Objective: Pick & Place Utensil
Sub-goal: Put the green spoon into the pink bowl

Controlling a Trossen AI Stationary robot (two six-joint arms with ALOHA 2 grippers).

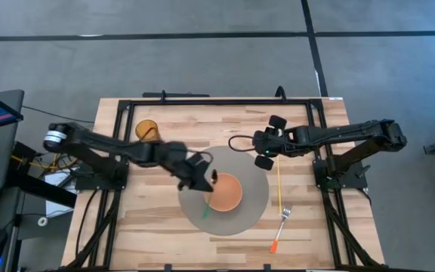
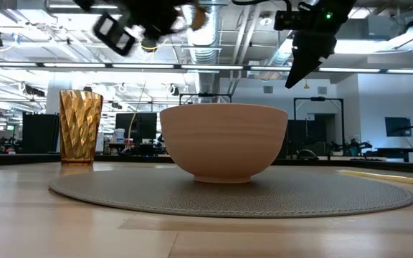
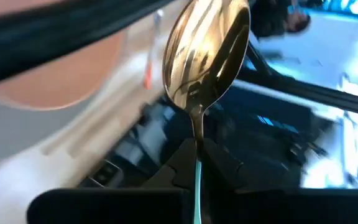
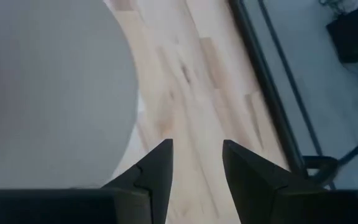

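Note:
A gold spoon with a thin teal handle fills the left wrist view, bowl (image 3: 207,56) pointing away from my left gripper (image 3: 196,158), which is shut on it. From above, that gripper (image 1: 200,181) hangs over the far left rim of a terracotta bowl (image 1: 226,193), which stands on a round grey mat (image 1: 251,181). In the low view the spoon's bowl (image 2: 198,16) is high above the terracotta bowl (image 2: 222,142). My right gripper (image 1: 266,151) is open and touches nothing, raised over the mat's far right edge (image 4: 126,93). My left gripper pinches the spoon's teal handle (image 3: 197,177) between its two fingers, just behind the neck. The handle runs across the fingers and the gold bowl sticks out past their tips. The spoon is lifted clear, above the terracotta bowl.
An amber ribbed glass (image 1: 147,130) stands at the table's far left. A fork with an orange handle (image 1: 280,227) and a yellow stick (image 1: 279,189) lie right of the mat. The held spoon's handle (image 1: 205,209) shows over the mat's near left. Bare wood lies along the near edge.

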